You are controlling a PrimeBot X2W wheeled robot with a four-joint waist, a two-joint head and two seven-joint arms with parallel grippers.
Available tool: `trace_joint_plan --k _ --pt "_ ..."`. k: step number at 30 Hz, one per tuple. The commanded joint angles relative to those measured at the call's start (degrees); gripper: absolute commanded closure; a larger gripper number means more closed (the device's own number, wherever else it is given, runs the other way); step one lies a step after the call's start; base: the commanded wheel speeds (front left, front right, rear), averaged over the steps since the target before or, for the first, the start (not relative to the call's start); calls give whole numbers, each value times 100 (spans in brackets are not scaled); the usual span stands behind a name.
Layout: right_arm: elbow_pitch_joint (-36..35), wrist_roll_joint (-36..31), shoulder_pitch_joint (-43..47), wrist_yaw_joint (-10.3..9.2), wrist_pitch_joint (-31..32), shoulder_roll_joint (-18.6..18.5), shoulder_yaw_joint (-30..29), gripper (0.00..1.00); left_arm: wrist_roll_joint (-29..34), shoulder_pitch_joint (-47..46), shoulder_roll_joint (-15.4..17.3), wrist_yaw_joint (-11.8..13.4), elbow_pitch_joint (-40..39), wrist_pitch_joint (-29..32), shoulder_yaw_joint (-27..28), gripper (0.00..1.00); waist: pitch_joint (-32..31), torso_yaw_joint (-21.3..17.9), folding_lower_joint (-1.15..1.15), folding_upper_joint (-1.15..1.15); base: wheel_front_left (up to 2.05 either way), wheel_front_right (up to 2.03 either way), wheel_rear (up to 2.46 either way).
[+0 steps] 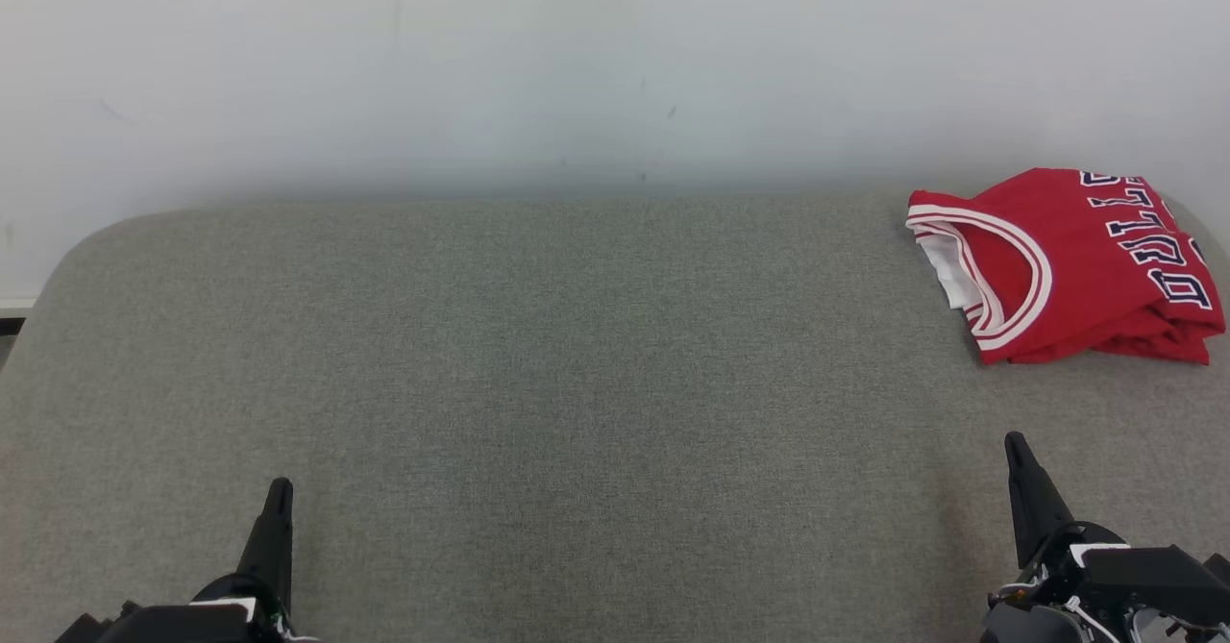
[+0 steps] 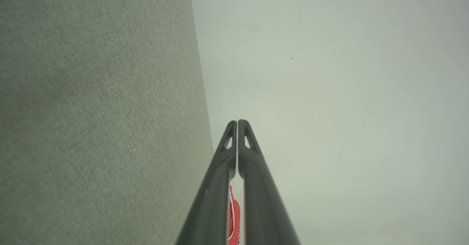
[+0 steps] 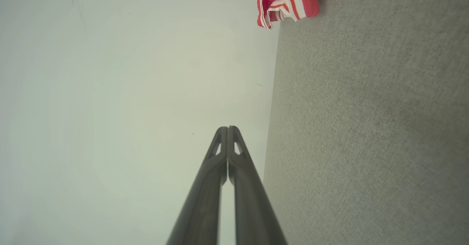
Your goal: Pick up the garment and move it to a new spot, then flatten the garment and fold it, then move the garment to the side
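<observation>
A red jersey (image 1: 1076, 263) with white trim and dark lettering lies folded at the far right of the grey table, near its back edge. The right wrist view catches its striped edge, the jersey (image 3: 287, 1), at the top. A red sliver of it, the jersey (image 2: 234, 215), peeks between the left fingers in the left wrist view. My left gripper (image 1: 279, 489) rests at the lower left, shut and empty, far from the garment. My right gripper (image 1: 1014, 443) sits at the lower right, shut and empty, a short way in front of the jersey.
The grey fabric-covered table (image 1: 577, 383) spreads across the head view with rounded back corners. A pale wall (image 1: 615, 66) rises right behind it.
</observation>
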Motion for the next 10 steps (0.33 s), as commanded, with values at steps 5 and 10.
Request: trace_joint_plan --k 5,10 --pt "6 -32 -38 4 26 10 -20 100 -27 -40 -12 -16 1 3 12 100 0 0 0 0 0 0 0" --pt "7 -26 -38 4 30 12 -22 100 -27 -40 -12 -16 1 3 11 100 0 0 0 0 0 0 0"
